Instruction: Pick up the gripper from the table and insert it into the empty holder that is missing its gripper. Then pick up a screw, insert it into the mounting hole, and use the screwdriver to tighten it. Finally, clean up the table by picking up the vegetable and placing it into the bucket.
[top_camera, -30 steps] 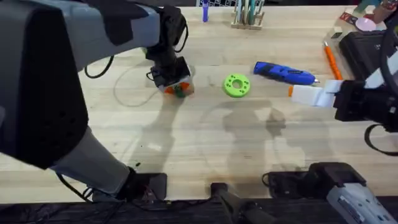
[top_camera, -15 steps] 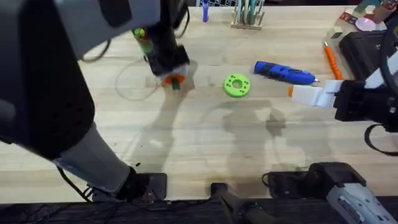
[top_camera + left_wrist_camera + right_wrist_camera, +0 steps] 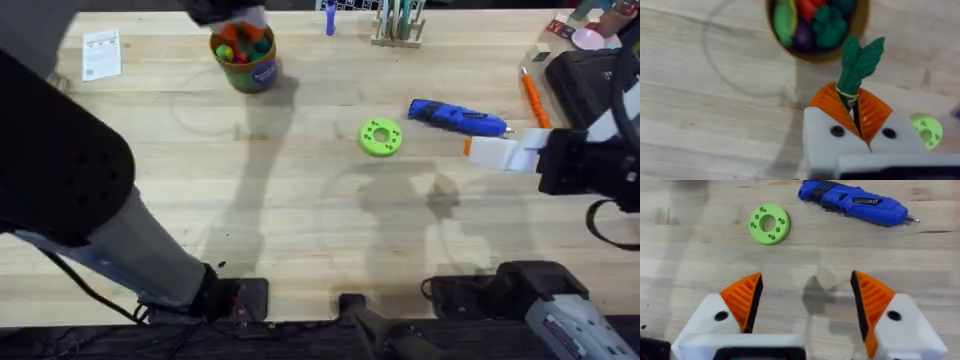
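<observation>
In the left wrist view my left gripper point(image 3: 852, 107) is shut on the vegetable point(image 3: 858, 60), whose dark green leafy end sticks out past the orange pads. It hangs just short of the brown bucket point(image 3: 862, 20), which holds several toy vegetables. Overhead, the bucket point(image 3: 246, 55) stands at the back left. My right gripper point(image 3: 807, 302) is open over bare wood with nothing between its fingers; overhead it is at the right point(image 3: 478, 150). Beyond it lies the blue screwdriver point(image 3: 457, 117) point(image 3: 855, 205). The loose gripper, the holder and the screw are out of view.
A lime-green disc point(image 3: 380, 137) lies mid-table, left of the screwdriver. A long orange stick point(image 3: 531, 92) and dark gear point(image 3: 590, 85) sit at the far right. A wooden rack point(image 3: 398, 25) stands at the back edge, a paper card point(image 3: 101, 54) at the far left.
My left arm lifted from beside the green disc and carried the vegetable back and left toward the bucket, which now shows overhead. The right arm has not moved.
</observation>
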`<state>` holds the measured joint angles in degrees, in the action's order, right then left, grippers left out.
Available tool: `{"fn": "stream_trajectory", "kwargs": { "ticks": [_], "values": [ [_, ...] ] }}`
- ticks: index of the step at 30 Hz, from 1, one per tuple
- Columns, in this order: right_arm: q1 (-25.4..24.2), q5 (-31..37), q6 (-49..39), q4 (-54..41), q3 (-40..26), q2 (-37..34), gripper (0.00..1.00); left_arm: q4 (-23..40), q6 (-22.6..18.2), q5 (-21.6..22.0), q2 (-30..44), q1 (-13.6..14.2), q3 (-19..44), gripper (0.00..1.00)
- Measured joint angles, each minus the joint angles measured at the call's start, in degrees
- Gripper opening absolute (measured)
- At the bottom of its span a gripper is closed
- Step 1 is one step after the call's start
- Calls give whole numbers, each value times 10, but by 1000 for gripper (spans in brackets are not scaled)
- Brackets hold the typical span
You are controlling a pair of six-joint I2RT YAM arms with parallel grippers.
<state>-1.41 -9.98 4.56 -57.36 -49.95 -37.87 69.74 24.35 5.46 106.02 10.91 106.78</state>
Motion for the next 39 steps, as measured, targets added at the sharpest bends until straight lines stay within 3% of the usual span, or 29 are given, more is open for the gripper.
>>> {"fn": "stream_trajectory", "kwargs": {
  "ticks": [4, 7, 18, 19, 24, 25, 32, 36, 39],
  "values": [
    [0, 0, 0, 0, 0, 0, 992, -43, -18, 1, 2, -48, 0, 15],
    [0, 0, 0, 0, 0, 0, 991, -77, -33, -7, 7, -68, 0, 14],
    [0, 0, 0, 0, 0, 0, 991, -96, -60, -31, 110, -64, 0, 14],
    [0, 0, 0, 0, 0, 0, 991, -95, -63, -32, 113, -64, 0, 58],
    [0, 0, 0, 0, 0, 0, 991, -97, -64, -33, 102, -64, 0, 839],
    [0, 0, 0, 0, 0, 0, 991, -97, -62, -34, 99, -64, 0, 947],
    [0, 0, 0, 0, 0, 0, 991, -54, -64, -35, 44, -64, 0, 985],
    [0, 0, 0, 0, 0, 0, 991, 11, -64, -37, -17, -64, 0, 985],
    [0, 0, 0, 0, 0, 0, 991, 23, -67, -44, -67, -62, -14, 985]
  ]
}}
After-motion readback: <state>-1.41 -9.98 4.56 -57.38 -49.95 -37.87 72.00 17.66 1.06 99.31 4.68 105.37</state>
